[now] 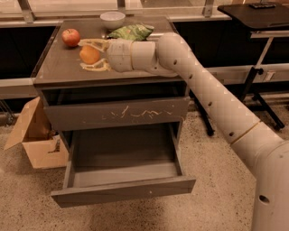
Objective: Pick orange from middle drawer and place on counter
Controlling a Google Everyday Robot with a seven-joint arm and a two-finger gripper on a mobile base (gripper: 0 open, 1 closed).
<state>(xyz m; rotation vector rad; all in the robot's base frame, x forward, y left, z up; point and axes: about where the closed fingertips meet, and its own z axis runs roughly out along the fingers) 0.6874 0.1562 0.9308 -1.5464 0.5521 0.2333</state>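
Two pale fingers (95, 43) bracket the orange (90, 55) — the tool (84, 54) has the fruit clamped, one finger on the far side and one on the near side. It sits over the left half of the bench (58, 67), well up from the open drawer (124, 191) below. Whether the orange is touching the bench top or hanging just above it, I cannot tell from this angle.

The arm (203, 85) comes in from the lower right, sweeps up across the cabinet's right corner and lies low along the bench, wrist pointing left.

Just beyond the tool, near the back left corner, there is a red apple (71, 37), close to the orange but apart from it. A white bowl (112, 19) stands at the back edge, and a green bag (132, 31) lies beside it, right behind the wrist.

Down below, the drawer is pulled far out, plain front panel facing us, and its floor shows bare grey. Above it sits a partly open drawer, its front (117, 113) marked with pale scratches.

Off to the left, on the speckled floor (212, 149), a cardboard box (34, 135) leans with its flaps open — just beside the cabinet. A black table (253, 11) stands at upper right, well apart from the bench.
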